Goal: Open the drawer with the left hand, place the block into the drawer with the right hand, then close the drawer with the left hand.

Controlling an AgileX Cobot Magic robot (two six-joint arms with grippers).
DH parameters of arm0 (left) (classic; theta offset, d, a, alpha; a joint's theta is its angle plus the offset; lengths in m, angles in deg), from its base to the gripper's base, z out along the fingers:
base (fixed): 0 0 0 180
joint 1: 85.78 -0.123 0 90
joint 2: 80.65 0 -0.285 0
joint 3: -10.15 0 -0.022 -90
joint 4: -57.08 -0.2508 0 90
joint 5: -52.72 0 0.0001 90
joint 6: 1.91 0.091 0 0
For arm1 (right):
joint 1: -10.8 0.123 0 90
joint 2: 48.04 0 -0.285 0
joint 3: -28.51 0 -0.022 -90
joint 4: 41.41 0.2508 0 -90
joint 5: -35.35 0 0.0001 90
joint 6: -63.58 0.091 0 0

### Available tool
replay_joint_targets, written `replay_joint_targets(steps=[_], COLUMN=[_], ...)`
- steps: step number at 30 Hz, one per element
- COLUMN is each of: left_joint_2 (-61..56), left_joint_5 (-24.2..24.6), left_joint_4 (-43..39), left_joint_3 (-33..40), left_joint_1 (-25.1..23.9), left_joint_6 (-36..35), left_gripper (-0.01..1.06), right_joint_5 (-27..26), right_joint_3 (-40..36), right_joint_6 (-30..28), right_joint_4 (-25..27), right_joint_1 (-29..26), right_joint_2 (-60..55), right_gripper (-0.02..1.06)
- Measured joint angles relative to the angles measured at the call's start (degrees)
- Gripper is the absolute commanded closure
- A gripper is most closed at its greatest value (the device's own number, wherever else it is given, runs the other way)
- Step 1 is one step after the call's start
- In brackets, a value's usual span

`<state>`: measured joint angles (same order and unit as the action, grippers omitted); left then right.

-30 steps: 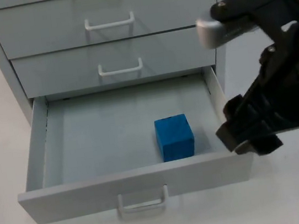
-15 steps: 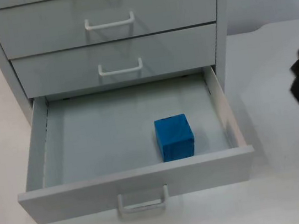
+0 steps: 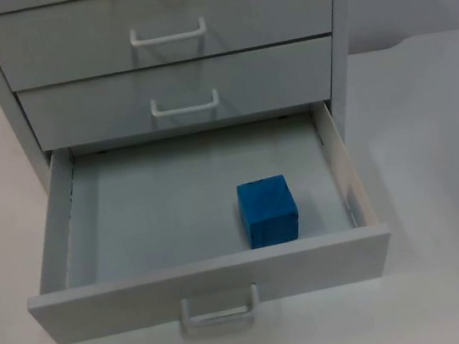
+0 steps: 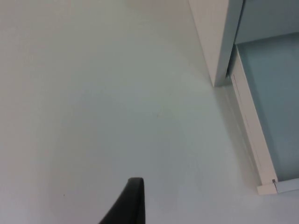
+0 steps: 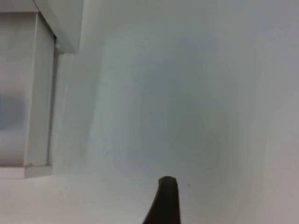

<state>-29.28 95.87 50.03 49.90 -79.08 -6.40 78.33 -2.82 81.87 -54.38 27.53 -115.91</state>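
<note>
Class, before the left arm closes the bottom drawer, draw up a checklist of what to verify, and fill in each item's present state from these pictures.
1. Blue cube block lies on the floor of the open grey bottom drawer: ok.
2. Block sits below the drawer's walls, nothing sticking out over the rim: ok.
3. Drawer's white bar handle is free to reach: ok.
4. Right gripper is out over the white table top, beside the cabinet and out of the drawer: ok.
5. Left gripper is lined up with the handle: not ok, it is over the table beside the drawer's left side.
6. Left gripper's opening: cannot tell.
</note>
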Motion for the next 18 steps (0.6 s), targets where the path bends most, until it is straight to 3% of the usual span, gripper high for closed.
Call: replay_joint_targets(steps=[7,18], left_joint_2=[0.00,0.00], left_joint_5=[0.00,0.46], left_joint_4=[0.00,0.00], left_joint_3=[0.00,0.00], left_joint_1=[0.00,0.00], left_joint_6=[0.00,0.00], left_gripper=[0.00,0.00], right_joint_5=[2.21,0.62], right_joint_3=[0.00,0.00], right_joint_6=[-1.45,-0.50], right_joint_4=[0.14,1.03], right_joint_1=[-1.90,-2.01], right_joint_2=[2.04,2.04], right_gripper=[0.36,0.36])
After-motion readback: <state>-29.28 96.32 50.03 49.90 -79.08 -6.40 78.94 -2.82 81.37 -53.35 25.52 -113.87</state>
